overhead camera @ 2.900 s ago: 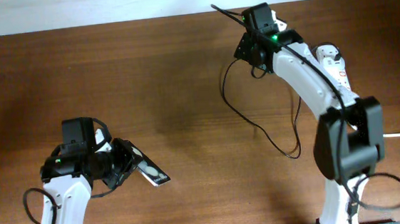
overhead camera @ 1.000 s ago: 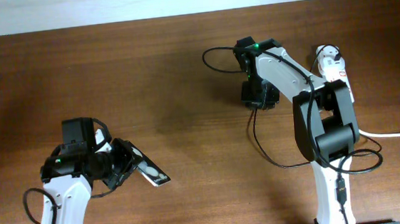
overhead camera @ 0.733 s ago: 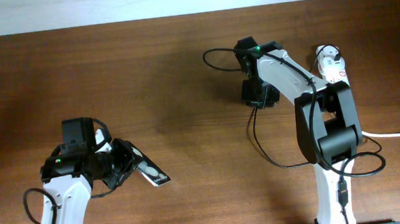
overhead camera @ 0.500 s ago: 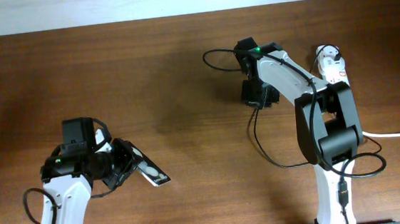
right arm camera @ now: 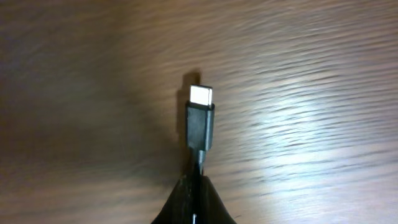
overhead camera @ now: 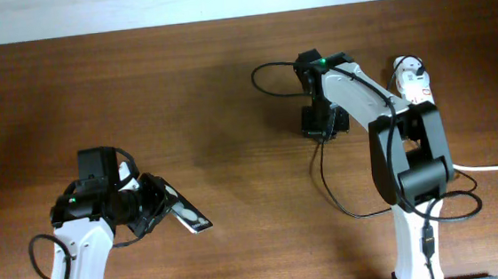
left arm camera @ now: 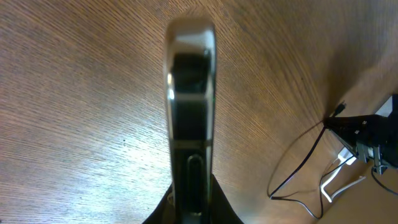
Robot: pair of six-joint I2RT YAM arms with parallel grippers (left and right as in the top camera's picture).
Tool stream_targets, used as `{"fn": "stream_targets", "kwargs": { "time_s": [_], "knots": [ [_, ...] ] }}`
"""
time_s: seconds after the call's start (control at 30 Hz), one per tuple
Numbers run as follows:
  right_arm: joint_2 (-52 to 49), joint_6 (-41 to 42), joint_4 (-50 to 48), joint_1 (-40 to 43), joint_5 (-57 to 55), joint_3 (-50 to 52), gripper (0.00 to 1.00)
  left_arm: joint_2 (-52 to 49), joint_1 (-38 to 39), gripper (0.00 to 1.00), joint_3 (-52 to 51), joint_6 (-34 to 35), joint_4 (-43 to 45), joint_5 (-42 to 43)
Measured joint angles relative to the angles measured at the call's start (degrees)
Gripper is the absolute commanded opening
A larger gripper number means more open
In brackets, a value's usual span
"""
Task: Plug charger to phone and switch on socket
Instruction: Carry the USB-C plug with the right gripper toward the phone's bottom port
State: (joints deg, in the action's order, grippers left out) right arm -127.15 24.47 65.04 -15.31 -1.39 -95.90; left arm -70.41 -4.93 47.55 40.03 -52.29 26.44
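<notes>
The phone (overhead camera: 189,217) is a black slab held tilted off the table at the lower left, with my left gripper (overhead camera: 162,205) shut on its lower end. In the left wrist view the phone (left arm camera: 191,106) stands edge-on between the left gripper (left arm camera: 191,196) jaws. My right gripper (overhead camera: 317,127) points down at the table's middle right, shut on the charger (overhead camera: 326,180), a thin black cable. In the right wrist view the charger's metal plug tip (right arm camera: 200,97) sticks out ahead of the right gripper (right arm camera: 194,186), just above the wood. The socket (overhead camera: 421,88) lies at the right, partly hidden by the right arm.
A thick white cord (overhead camera: 497,169) runs from the right edge towards the right arm's base. The right arm's own wire loops behind the right wrist, and the charger cable trails down the table. The table's far edge meets a pale wall at the top.
The right gripper came down from the far edge to the table's middle right and its jaws closed on the charger cable behind the plug. The left arm and phone have not moved.
</notes>
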Motion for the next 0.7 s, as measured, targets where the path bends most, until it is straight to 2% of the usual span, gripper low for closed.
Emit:
{"fn": "stream_targets", "kwargs": {
  "time_s": [0.1,0.17,0.23,0.3,0.43,0.53,0.7],
  "knots": [
    [5.97,-3.87,0.57,-0.02,7.67,0.90,0.04,0.00,0.00,0.00,0.00,-0.02,0.26,1.44],
    [16.33,-6.75,2.03,-0.02,14.25,0.90,0.04,0.00,0.00,0.00,-0.04,-1.20,2.91,4.50],
    [29.20,-9.42,6.58,-0.02,19.58,0.87,0.04,0.00,0.00,0.00,-0.13,-4.96,12.17,14.73],
    [34.40,-11.21,7.96,-0.02,22.29,0.85,0.04,-0.28,0.02,0.00,-0.26,-5.86,15.39,19.61],
    [45.79,-15.41,14.14,-0.02,29.66,0.85,0.04,-2.43,0.00,0.00,-0.28,-6.54,27.87,32.02],
    [50.58,-16.15,18.23,-0.83,31.30,1.14,0.04,-3.93,0.00,0.00,-0.35,-3.32,34.93,36.81],
    [54.29,-13.20,14.71,-12.68,30.25,5.73,0.04,-4.33,0.00,0.00,-0.46,6.27,48.96,39.56]
  ]
}}
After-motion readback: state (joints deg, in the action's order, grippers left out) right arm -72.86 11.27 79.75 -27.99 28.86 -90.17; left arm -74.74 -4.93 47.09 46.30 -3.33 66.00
